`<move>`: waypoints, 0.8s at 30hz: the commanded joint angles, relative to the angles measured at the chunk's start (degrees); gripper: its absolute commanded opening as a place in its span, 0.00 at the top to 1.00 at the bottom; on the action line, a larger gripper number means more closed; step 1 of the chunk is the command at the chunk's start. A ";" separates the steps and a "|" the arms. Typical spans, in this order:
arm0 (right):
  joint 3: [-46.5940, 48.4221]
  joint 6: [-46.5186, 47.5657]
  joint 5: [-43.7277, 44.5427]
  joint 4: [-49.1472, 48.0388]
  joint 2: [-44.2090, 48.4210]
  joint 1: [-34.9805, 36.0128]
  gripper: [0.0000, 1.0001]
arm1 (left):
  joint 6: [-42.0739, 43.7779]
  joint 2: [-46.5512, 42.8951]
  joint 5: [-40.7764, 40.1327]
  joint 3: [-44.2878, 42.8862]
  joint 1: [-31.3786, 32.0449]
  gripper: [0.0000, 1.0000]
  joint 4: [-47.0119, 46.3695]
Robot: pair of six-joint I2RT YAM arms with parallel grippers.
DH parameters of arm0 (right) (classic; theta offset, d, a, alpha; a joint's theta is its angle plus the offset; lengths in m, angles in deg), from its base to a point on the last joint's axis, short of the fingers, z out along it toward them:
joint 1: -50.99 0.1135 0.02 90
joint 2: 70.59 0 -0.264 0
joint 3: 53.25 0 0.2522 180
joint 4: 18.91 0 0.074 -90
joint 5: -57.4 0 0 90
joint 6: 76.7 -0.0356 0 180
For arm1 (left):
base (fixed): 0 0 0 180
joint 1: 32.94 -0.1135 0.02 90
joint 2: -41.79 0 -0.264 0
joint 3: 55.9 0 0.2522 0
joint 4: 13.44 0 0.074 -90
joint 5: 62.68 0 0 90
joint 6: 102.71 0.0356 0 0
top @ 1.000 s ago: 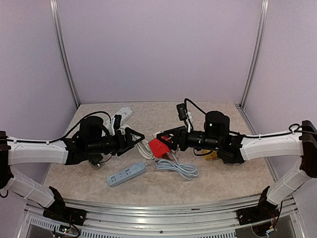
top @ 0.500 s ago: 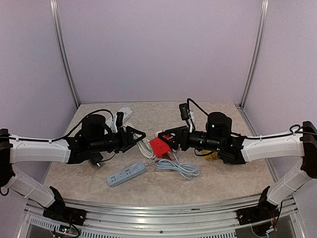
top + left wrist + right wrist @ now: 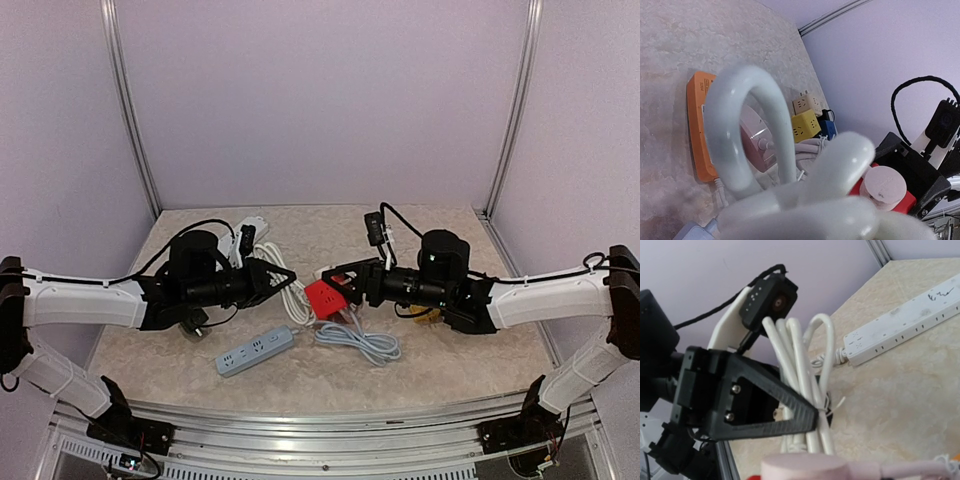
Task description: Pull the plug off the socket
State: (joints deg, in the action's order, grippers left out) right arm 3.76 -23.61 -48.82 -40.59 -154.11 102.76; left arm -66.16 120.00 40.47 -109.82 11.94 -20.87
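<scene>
Little has shifted in the last second: the left gripper (image 3: 291,279) has crept a touch toward the middle, the right gripper (image 3: 328,280) has eased slightly toward its own side, and the red socket (image 3: 322,298) sits almost where it was. The left gripper is clamped on a bundle of white cable (image 3: 725,145), raised off the table (image 3: 450,350). The right gripper is closed around the socket, just beside the left one's tip. The pale pink plug (image 3: 883,184) is seated in the socket's face.

Black pen scribble runs along the white strip (image 3: 905,322) at the back, but it cannot be read. The orange strip (image 3: 696,130) has small dark print at one end, too small to read. A yellow cube (image 3: 805,126) and a beige cube (image 3: 806,103) lie beside it. A grey strip (image 3: 255,350) lies nearer the bases.
</scene>
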 commanded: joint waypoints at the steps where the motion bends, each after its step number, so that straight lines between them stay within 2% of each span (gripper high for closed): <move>1: 1.18 -2.26 -1.10 -10.29 2.74 -1.76 1.00 | 3.98 -0.40 -1.15 -1.40 0.19 0.93 2.30; 4: 3.09 -2.15 0.66 -3.40 1.90 -2.60 1.00 | 6.61 -1.07 -0.86 -1.67 0.20 1.00 3.85; 6: 5.19 -1.06 2.45 2.96 0.88 -2.89 1.00 | 6.92 -1.76 -0.52 -1.60 0.20 1.00 4.41; 7: 6.26 0.12 3.67 6.13 0.40 -2.95 0.96 | 6.37 -2.04 -0.30 -1.51 0.06 1.00 4.79; 10: 7.54 3.59 5.49 10.92 -0.65 -2.97 0.55 | 1.04 -2.06 0.62 -1.01 -1.45 1.00 6.72; 13: 7.02 5.44 6.44 12.68 -0.31 -2.91 0.29 | -4.52 -1.24 1.92 1.17 -3.44 1.00 6.28; 15: 6.98 6.56 6.73 14.05 0.06 -2.91 0.18 | -6.63 -1.05 1.62 2.73 -4.16 1.00 4.80; 19: 6.64 7.84 9.47 18.39 1.42 -2.75 0.08 | -9.27 -0.88 1.55 4.20 -5.12 1.00 1.34; 24: 7.32 9.48 12.65 24.63 2.82 -0.07 0.08 | -10.77 -1.02 0.34 3.78 -5.41 1.00 0.58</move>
State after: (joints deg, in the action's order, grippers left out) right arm 9.46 -16.72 -40.93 -23.17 -153.79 100.33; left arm -73.79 120.05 41.17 -104.62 6.83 -14.34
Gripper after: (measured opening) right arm 0.920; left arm 0.191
